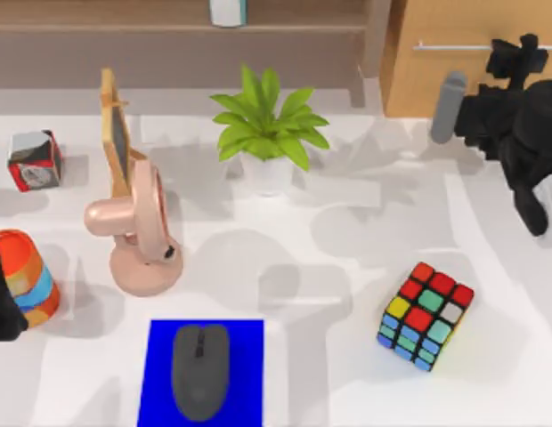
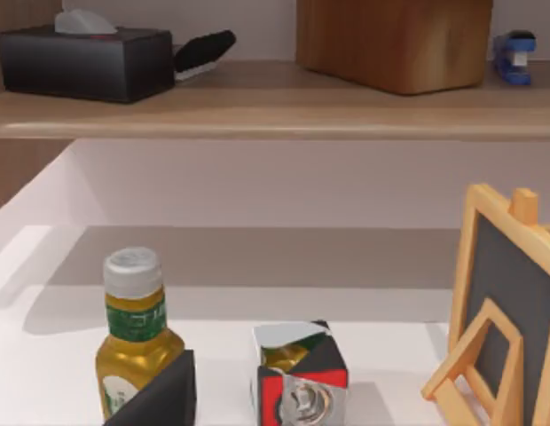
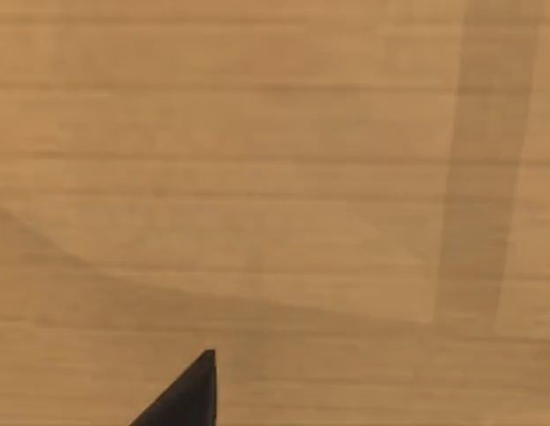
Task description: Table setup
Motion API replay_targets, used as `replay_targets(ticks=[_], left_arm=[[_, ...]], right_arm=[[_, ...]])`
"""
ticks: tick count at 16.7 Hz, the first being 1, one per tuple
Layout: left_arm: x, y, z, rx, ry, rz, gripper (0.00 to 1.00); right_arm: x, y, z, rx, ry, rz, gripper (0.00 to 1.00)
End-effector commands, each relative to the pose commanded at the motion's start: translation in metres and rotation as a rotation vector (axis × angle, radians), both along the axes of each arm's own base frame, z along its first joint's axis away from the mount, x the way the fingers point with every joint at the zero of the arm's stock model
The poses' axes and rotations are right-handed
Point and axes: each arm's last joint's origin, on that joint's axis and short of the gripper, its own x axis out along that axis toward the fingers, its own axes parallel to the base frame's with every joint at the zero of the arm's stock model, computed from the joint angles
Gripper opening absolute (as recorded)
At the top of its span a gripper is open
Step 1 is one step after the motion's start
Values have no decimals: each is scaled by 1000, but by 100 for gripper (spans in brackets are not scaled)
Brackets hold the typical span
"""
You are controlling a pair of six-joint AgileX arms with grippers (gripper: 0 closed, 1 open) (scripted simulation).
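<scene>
A dark grey mouse lies on a blue pad at the table's front. A colourful puzzle cube rests to the right of it. My right gripper is raised at the back right, close against the wooden cabinet by the end of its thin handle. The right wrist view has the cabinet's wood up close and one dark fingertip. My left arm stays at the left edge beside a striped cup; one finger points toward a red, white and black cube.
A potted plant, a pink fan and a small easel chalkboard stand mid-table; the red cube sits at back left. A yellow bottle stands near it. A grey piece is part of the right arm's gripper.
</scene>
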Motion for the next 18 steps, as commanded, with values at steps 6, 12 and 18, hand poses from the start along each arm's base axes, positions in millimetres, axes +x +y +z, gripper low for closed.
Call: replay_targets(ticks=[6,12,18], left_arm=[[0,0,0,0,0,0,100],[0,0,0,0,0,0,100],[0,0,0,0,0,0,100]], right_arm=[[-12,2,6,-2,-10,13,100],[-35,2,5,2,-14,9,100],[-39,-1,0,0,0,-2,100]])
